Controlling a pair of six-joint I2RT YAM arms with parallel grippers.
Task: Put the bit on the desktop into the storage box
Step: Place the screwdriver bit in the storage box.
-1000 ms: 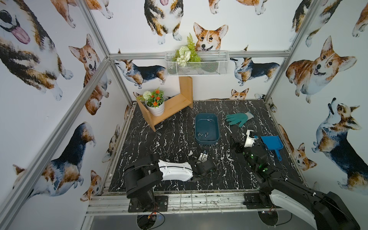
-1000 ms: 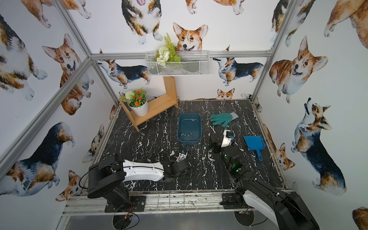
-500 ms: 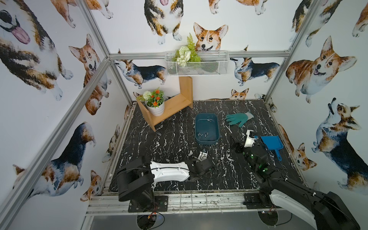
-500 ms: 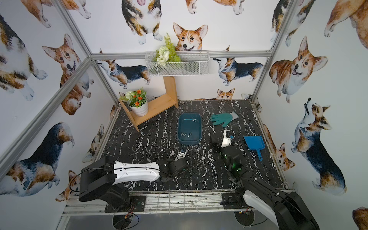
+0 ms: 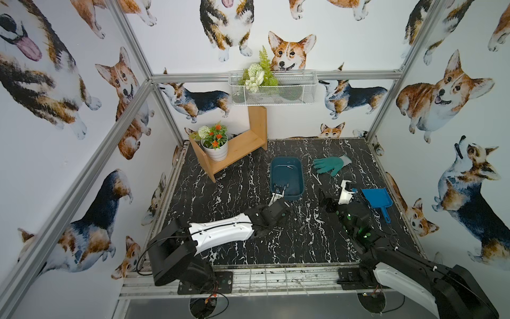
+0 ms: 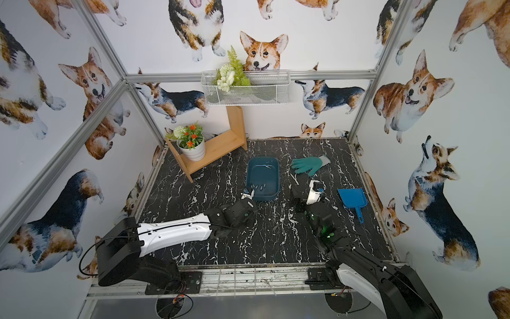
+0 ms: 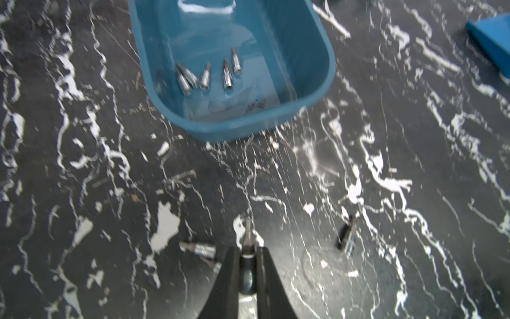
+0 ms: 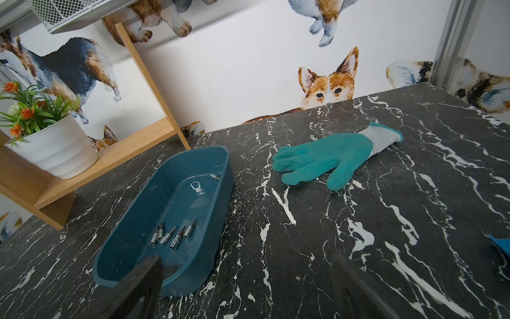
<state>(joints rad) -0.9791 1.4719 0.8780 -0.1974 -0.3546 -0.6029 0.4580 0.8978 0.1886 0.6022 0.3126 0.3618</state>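
Bit, small and shiny, is pinched tight between the two dark fingers of the left gripper; its thin end pokes out in front of the fingers and points at the storage box; the gripper is clamped on it, low over the desktop, and I cannot tell if the bit touches the black stone; the box is just ahead of it with a strip of bare desktop between them, so this bit is not in the box yet; in a top view the left gripper sits at the near corner of the box, on the side of the wooden shelf.

Inside the box five more bits lie close together at the near end; one lone bit lies at the far end, close to the wall; two others lie out on the desktop by the left gripper: a silver loose bit just beside a finger, and a darker loose bit a little farther off on the other side.

The right gripper hangs over the desktop between the box and the blue scoop; its fingers are spread wide and nothing is between them; a green glove lies flat beyond it, beside the far end of the box but not touching it; on the shelf stands a white pot of flowers; a white wire basket with green leaves in it hangs on the back wall.
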